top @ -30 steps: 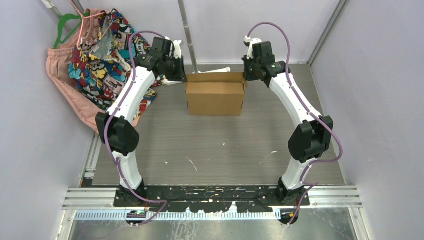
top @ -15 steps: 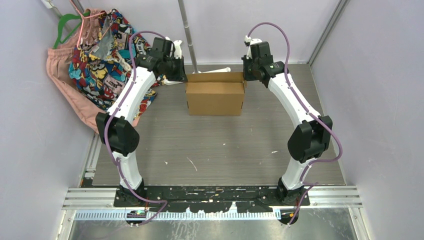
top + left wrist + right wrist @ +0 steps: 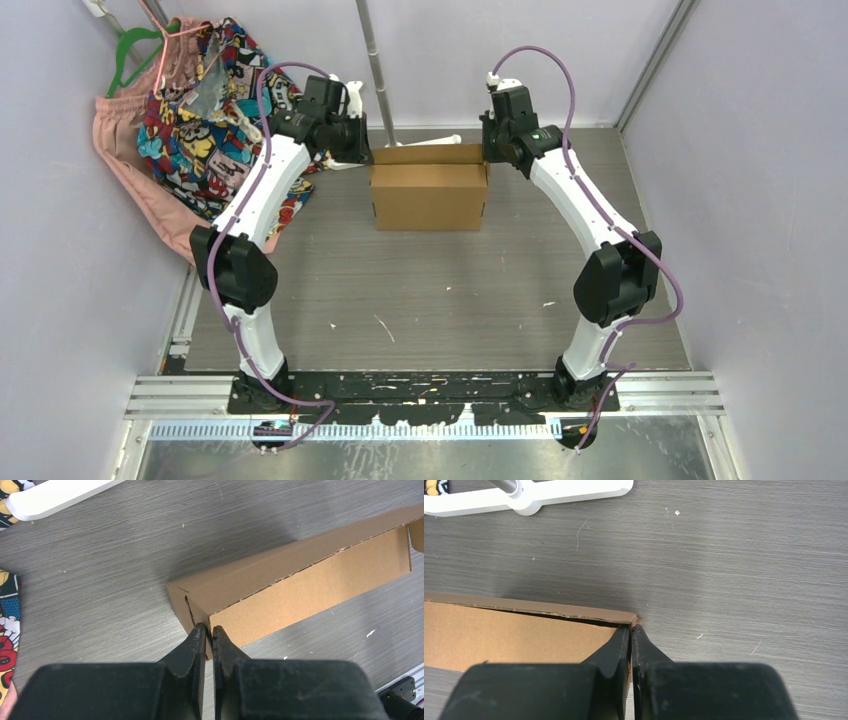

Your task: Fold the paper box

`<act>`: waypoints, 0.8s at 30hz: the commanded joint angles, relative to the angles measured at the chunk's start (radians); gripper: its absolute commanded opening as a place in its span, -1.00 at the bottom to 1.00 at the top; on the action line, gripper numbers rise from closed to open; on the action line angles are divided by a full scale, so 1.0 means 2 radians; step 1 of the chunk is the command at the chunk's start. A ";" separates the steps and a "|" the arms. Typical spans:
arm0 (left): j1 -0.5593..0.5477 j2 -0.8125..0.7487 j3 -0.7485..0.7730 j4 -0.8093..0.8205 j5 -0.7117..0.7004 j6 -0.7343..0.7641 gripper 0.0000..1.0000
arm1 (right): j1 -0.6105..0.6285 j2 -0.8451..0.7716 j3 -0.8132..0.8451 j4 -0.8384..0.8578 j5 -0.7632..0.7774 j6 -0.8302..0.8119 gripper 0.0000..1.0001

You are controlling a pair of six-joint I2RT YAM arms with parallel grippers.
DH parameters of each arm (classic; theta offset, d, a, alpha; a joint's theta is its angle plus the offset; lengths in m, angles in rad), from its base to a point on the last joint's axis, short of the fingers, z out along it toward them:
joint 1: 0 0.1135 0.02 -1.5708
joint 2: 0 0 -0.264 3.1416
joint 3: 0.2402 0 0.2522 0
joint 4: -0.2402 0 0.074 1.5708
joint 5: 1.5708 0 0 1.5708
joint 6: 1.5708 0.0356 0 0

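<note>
Against a second earlier the right arm's wrist sits a little further in and nearer the arm bases, and the paper box (image 3: 428,195) is nudged slightly left, otherwise same pose. Left gripper (image 3: 209,630) is pinched nearly closed on the box's left end wall at the corner, right gripper (image 3: 631,630) likewise on the right end wall's top edge. Box sits far-centre on the table (image 3: 440,290), rear flap upright near the white stand foot (image 3: 539,495), clothes pile (image 3: 200,120) by the left arm at the far-left edge, wide bare tabletop from box front to the arm bases
</note>
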 commanded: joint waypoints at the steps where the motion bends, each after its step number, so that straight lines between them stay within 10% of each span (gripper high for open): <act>1: -0.017 -0.016 -0.007 0.013 0.036 -0.005 -0.84 | 0.029 -0.007 -0.011 0.028 -0.039 0.034 -0.98; 24: -0.017 -0.025 -0.022 0.018 0.036 0.002 -0.85 | 0.043 -0.022 -0.059 0.058 -0.018 0.044 -0.98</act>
